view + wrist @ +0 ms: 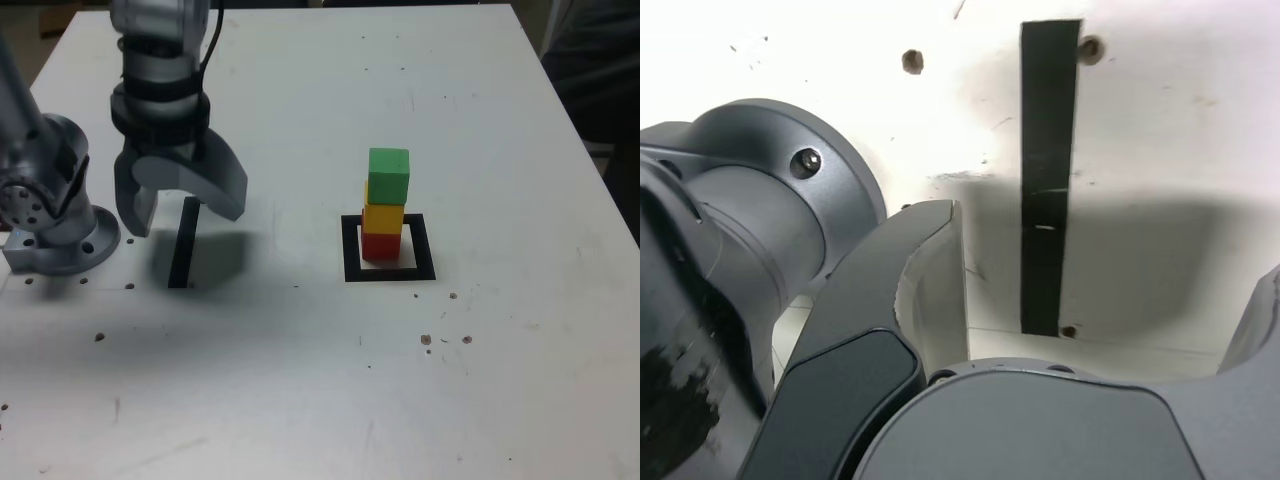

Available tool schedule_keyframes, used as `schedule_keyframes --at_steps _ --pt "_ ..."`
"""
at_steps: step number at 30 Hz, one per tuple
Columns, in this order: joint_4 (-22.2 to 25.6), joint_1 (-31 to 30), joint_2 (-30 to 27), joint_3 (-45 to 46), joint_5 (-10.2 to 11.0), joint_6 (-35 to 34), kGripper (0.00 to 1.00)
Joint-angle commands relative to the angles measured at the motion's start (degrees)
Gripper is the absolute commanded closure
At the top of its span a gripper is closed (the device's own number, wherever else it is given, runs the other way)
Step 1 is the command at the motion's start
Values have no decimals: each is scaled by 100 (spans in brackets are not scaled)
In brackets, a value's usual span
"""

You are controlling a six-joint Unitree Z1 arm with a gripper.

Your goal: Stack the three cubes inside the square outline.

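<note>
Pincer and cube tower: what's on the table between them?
Only bare white table in the exterior view. The black strip sits under the open pincer, not between it and the cube tower.

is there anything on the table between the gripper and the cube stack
Nothing visible does. The open, empty gripper hangs over the thin black strip at the exterior view's left; the table between it and the green cube, yellow cube and red cube in the square outline is bare.

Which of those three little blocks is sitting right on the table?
The red cube. It is the bottom of the stack inside the square outline; the yellow cube rests on it, and the green cube tops the pile.
</note>
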Motion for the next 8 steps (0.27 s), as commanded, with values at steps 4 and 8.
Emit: schedule_keyframes --at_steps 4,8 --pt "-119 15 44 97 -39 -8 0" --pt "-146 15 35 123 -59 -8 0"
